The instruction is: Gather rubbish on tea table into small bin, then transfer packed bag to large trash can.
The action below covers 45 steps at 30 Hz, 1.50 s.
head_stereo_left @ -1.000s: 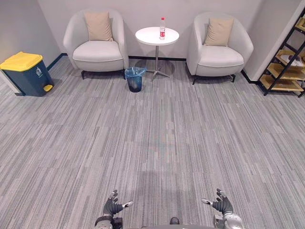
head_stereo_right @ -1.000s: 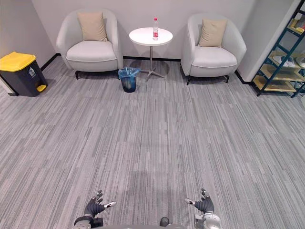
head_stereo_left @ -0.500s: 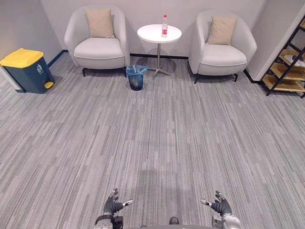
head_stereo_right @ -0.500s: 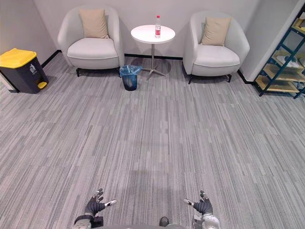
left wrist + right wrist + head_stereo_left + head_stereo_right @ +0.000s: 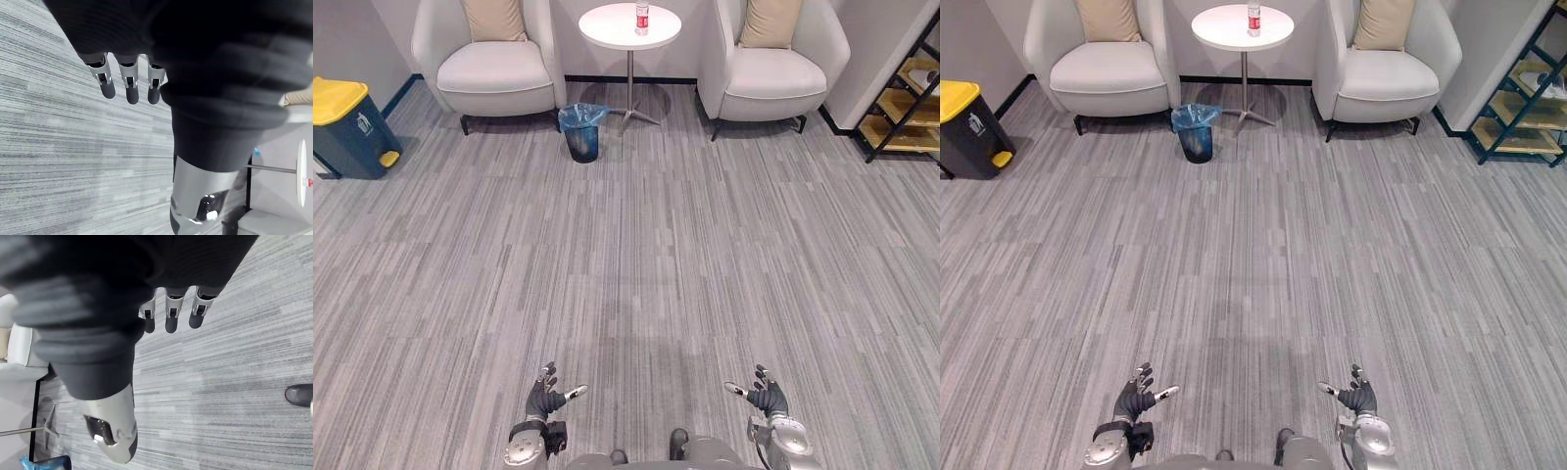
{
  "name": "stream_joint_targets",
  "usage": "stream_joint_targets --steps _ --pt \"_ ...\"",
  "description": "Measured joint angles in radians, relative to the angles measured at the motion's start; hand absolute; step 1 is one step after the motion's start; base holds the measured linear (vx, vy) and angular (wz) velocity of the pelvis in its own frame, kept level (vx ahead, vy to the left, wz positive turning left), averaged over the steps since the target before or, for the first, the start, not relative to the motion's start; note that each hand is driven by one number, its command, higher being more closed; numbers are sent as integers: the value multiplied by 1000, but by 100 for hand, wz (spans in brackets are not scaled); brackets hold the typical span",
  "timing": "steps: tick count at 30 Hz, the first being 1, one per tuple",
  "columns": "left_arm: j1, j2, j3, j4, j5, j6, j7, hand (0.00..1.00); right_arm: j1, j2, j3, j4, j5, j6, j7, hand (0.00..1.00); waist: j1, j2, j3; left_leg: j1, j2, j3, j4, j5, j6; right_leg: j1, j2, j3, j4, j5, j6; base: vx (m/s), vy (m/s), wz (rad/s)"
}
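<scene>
Head view catches the yellow-lidded trash can (image 5: 342, 116); right wrist view instead gets the small bin (image 5: 44, 464). Left hand (image 5: 545, 399) and right hand (image 5: 767, 399): fingers spread loose, empty. Bottle (image 5: 642, 15) stands on the tea table (image 5: 607, 25), well beyond the fingertips.

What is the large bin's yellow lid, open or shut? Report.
Shut: the flat yellow lid sits flush on the dark blue plastic trash can.

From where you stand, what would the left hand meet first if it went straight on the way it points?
The left hand, open, points ahead over bare carpet; the way looks free. Far ahead, the blue-lined small bin lies roughly in line, though depth is unclear.
</scene>
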Motion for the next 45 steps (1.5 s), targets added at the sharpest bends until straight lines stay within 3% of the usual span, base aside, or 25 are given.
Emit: stream_joint_targets --steps 4,5,7,8,11,13,14,15,16,18,20,23,24,25,26,27,29,31,32,33,34,37,41,43,45 --pt "-15 -2 3 0 -6 2 12 0 -20 -32 5 1 0 8 0 0 -18 23 21 52 30 -25 -11 -17 -26 -49 15 -72 -98 -55 -27 292 -19 23" --pt "-28 -2 8 0 -7 1 17 0 -33 -43 7 0 0 8 0 0 -22 40 31 61 63 -29 -11 -24 -41 -70 43 -92 -186 -38 -42 338 -76 25" --pt "-31 3 10 -2 -8 -2 18 0 -30 -52 10 -8 0 8 -1 0 -22 33 29 88 80 -28 -12 -43 -83 -72 77 -106 -385 112 -75 395 -95 14" --pt "-28 6 18 9 -7 -1 18 0 -20 -57 9 -24 0 8 -2 0 -26 21 32 123 88 -37 -12 -66 -116 -61 75 -110 -397 215 -173 458 -138 1" --pt "-51 -25 17 10 -7 -1 17 0 -32 -59 9 -43 1 10 -1 0 -37 55 27 38 141 -40 165 -23 -183 -36 101 -144 -409 159 -196 467 -218 13" --pt "-58 -47 18 11 -7 0 17 0 -30 -57 18 -47 8 10 -3 0 -34 74 39 -61 185 -36 460 59 -154 73 139 -150 -498 153 -203 463 -221 6" --pt "-53 -53 17 10 -7 -1 16 0 -18 -52 30 -63 13 10 -4 0 -29 73 41 -111 221 -34 626 156 -130 147 154 -145 -545 147 -210 546 -211 -15" --pt "-45 -55 16 5 -7 -1 14 0 -3 -35 39 -98 32 1 -9 0 -16 64 48 -174 293 18 834 156 -88 248 175 -126 -596 137 -224 430 -167 -24" --pt "-41 -55 16 0 -7 0 14 0 -6 -24 39 -110 40 -3 -13 0 -12 60 50 -203 315 39 889 143 -73 282 177 -115 -615 132 -227 480 -196 -32" --pt "-41 -59 14 -9 -7 0 14 0 -6 -8 36 -140 51 -14 -23 0 8 36 59 -325 343 75 932 95 -78 358 174 -83 -675 118 -222 274 -101 -30" --pt "-35 -56 14 -10 -7 0 14 0 -14 -11 34 -126 59 -14 -24 0 18 35 59 -398 336 76 846 61 -91 393 162 -62 -705 110 -208 307 10 -38" --pt "-30 -65 12 -10 -7 3 15 0 -18 -11 -6 -91 78 -13 -28 0 34 20 68 -455 227 86 471 61 -115 456 103 -32 -719 78 -163 389 127 -27" --pt "-28 -71 12 -11 -7 3 15 0 -22 -20 -19 -76 78 -13 -32 0 36 34 59 -452 182 63 266 116 -152 465 97 -22 -727 63 -141 381 190 -22" --pt "-26 -73 12 -12 -7 2 15 0 -23 -30 -19 -69 78 -13 -34 0 36 49 53 -453 175 49 177 159 -153 471 106 -18 -731 54 -128 383 229 -38" --pt "-19 -72 14 -8 -7 2 17 0 -24 -44 -16 -54 79 -12 -40 0 39 75 48 -457 176 7 138 289 -86 486 124 5 -730 26 -105 392 241 -31" --pt "-18 -63 17 -1 -7 4 17 0 -23 -25 -4 -37 79 -7 -42 0 36 43 40 -456 150 10 179 271 -44 502 94 21 -712 -7 -76 398 231 -21" --pt "-30 -42 16 -1 -7 5 17 0 -21 -10 0 -34 77 -5 -42 0 42 -5 34 -458 116 36 222 199 -26 477 39 40 -629 -55 -59 443 212 -14" --pt "-31 -53 11 3 -7 9 16 0 -23 -10 1 -33 75 -5 -42 0 46 -1 32 -432 105 58 241 144 -15 412 10 78 -460 -64 -43 424 243 -26" --pt "-28 -50 4 4 -7 9 16 0 -22 -11 11 -31 72 -5 -41 0 54 -3 32 -397 92 70 227 127 -12 368 -11 105 -327 -63 2 386 213 -24" --pt "-22 -40 -6 8 -7 9 16 0 -21 -9 25 -19 64 -3 -39 0 52 -3 33 -319 69 79 201 98 -4 299 -44 126 -112 -22 99 395 190 -15" --pt "-21 -34 -8 8 -7 9 17 0 -20 -8 33 -14 57 -3 -38 0 46 -2 33 -287 62 78 192 83 2 277 -53 119 -29 -15 112 493 185 -3" --pt "-10 -4 -31 11 -7 9 20 0 -16 -6 52 -14 37 -2 -22 0 19 10 25 -134 57 74 116 53 10 144 -83 -19 162 -60 25 384 74 3" --pt "-49 2 -31 11 -7 9 21 0 -23 -20 47 -12 37 1 -23 0 -11 33 37 -39 93 45 61 56 7 13 -36 -157 -88 -82 -28 445 -44 32" --pt "-62 2 -30 12 -7 9 22 0 -21 -21 46 -12 38 1 -26 0 -26 42 44 -12 113 21 52 55 -8 -10 -1 -160 -257 -29 -55 427 -147 43" --pt "-63 8 -27 10 -6 6 22 0 -11 -18 46 -15 38 4 -28 0 -35 14 40 59 112 1 25 30 -94 13 30 -104 -580 231 -56 490 -222 52"
